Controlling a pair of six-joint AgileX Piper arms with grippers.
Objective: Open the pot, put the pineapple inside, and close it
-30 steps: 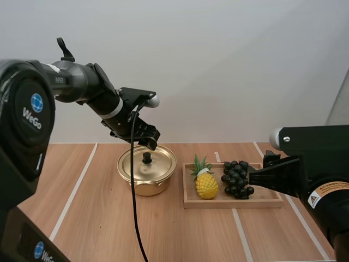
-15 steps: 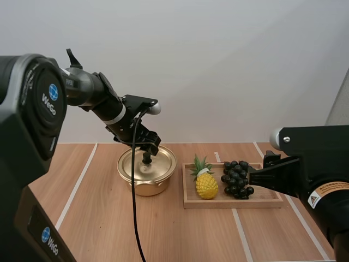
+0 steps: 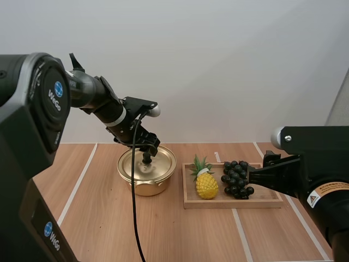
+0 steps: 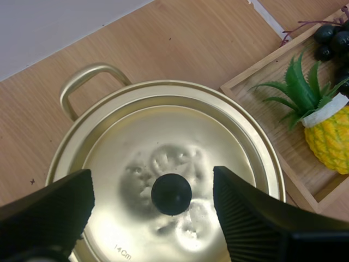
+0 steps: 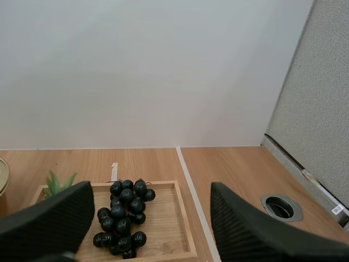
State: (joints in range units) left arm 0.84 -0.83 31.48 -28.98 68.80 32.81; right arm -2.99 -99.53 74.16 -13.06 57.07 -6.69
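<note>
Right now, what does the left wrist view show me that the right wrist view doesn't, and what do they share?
Left wrist view: the pot with its lid on, the black knob between the open fingers of the left hand, and the pineapple with its yellow body.
Right wrist view: the whole grape bunch beyond the open right hand, and a round metal hole in the table.
Both: the wooden tray, some grapes and the pineapple's green leaves.
</note>
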